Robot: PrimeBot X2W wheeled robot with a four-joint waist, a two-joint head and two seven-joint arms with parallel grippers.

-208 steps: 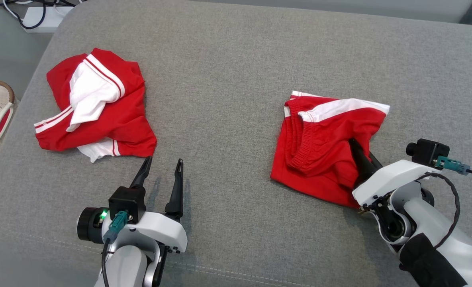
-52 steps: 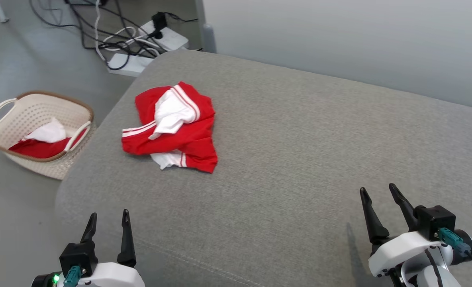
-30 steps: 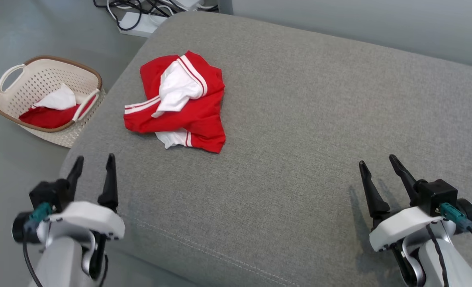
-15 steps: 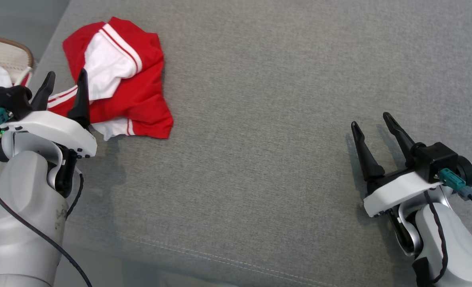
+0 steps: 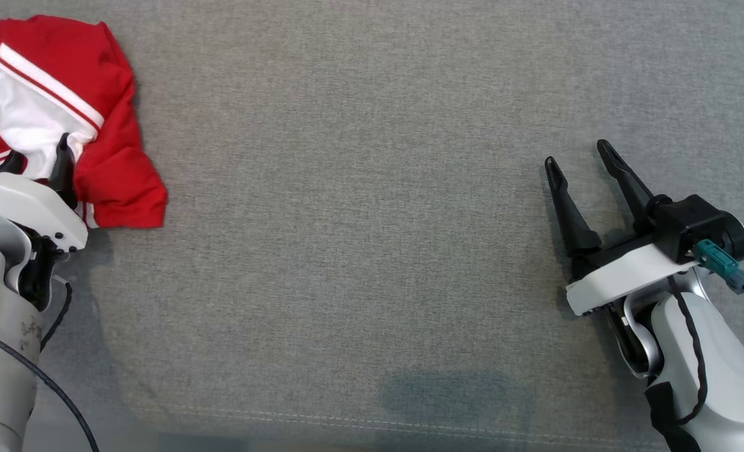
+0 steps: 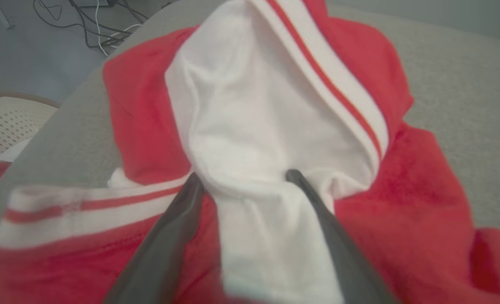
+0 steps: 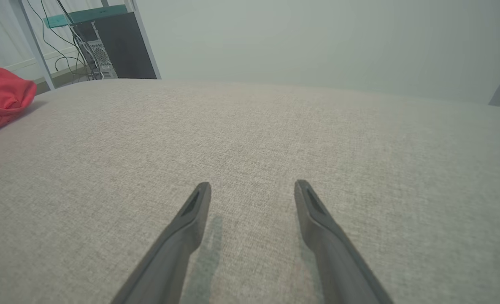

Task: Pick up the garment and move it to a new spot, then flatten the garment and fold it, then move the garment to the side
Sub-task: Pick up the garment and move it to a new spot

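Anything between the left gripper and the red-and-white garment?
Nothing visible. The left gripper is open, its fingers either side of a white fold of the garment, and no other object lies between them.

A soft, matt red knit garment, with a white panel and ribbed, striped trim of the same dull cloth, on a grey upholstered cushion of coarse, matt woven fabric crossed by a pale stitched seam. The fingers of the right hand are matt black plastic, its shell smooth, faintly glossy white plastic; the left hand wears the same white casing. A cream basket looks like perforated plastic.
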